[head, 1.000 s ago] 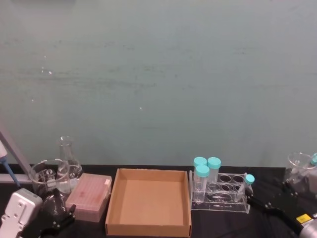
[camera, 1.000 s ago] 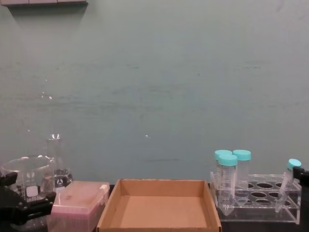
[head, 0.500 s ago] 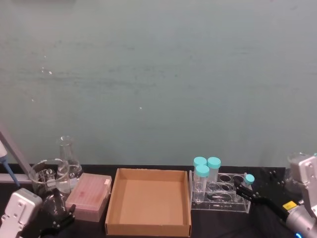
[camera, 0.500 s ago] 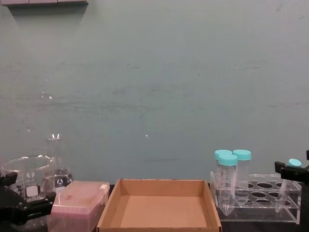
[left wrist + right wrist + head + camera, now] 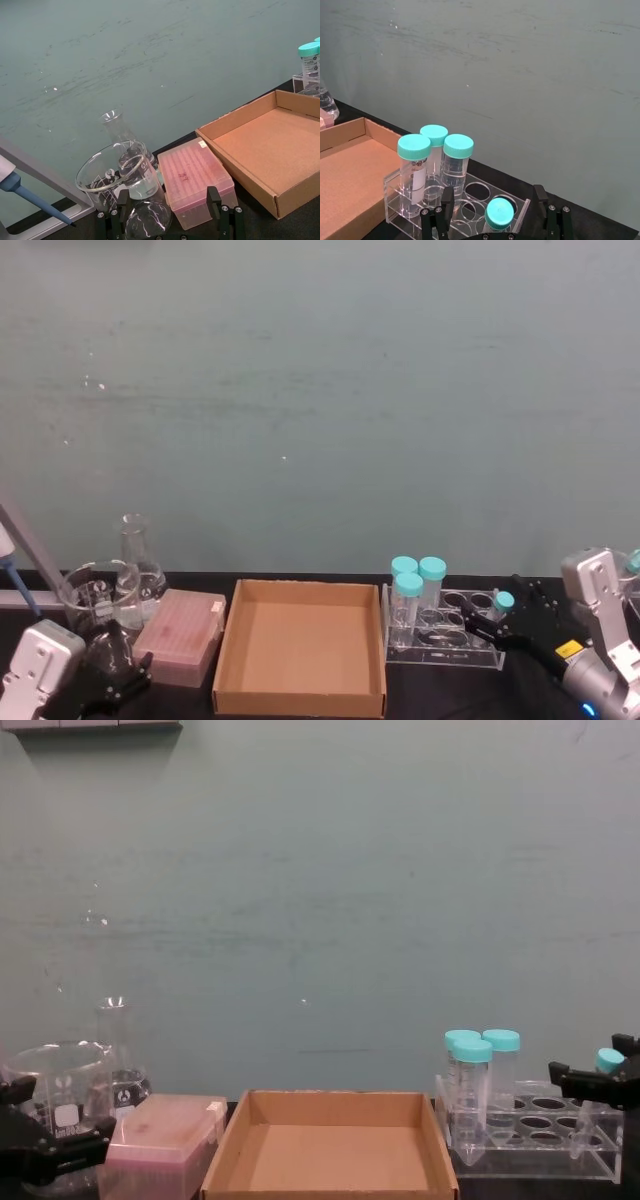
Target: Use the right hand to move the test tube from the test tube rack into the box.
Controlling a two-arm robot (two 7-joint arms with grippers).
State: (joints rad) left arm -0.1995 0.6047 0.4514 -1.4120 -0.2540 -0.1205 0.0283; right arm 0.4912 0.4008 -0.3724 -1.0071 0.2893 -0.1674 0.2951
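- Fingers (image 5: 446,200) of the right hand (image 5: 492,196) stand spread on either side of the test tube (image 5: 499,213) cap, right wrist view.
- Head view: tube leans in the test tube rack (image 5: 450,655), right end, near the tabletop (image 5: 440,692) right edge, beside the box (image 5: 300,645).
- Chest view: right hand straddles the cap.
- Left wrist view: left gripper (image 5: 169,212) spread, tabletop's front-left corner.

The left gripper (image 5: 169,204) sits low over the dark desk (image 5: 265,227), fingers spread wide, with a round glass vessel (image 5: 145,222) between them. A beaker (image 5: 117,170) and conical flask (image 5: 116,127) flank one side of the pink box (image 5: 192,172); the cardboard box (image 5: 241,172) lies just beside the other, a teal-capped tube (image 5: 310,57) beyond.
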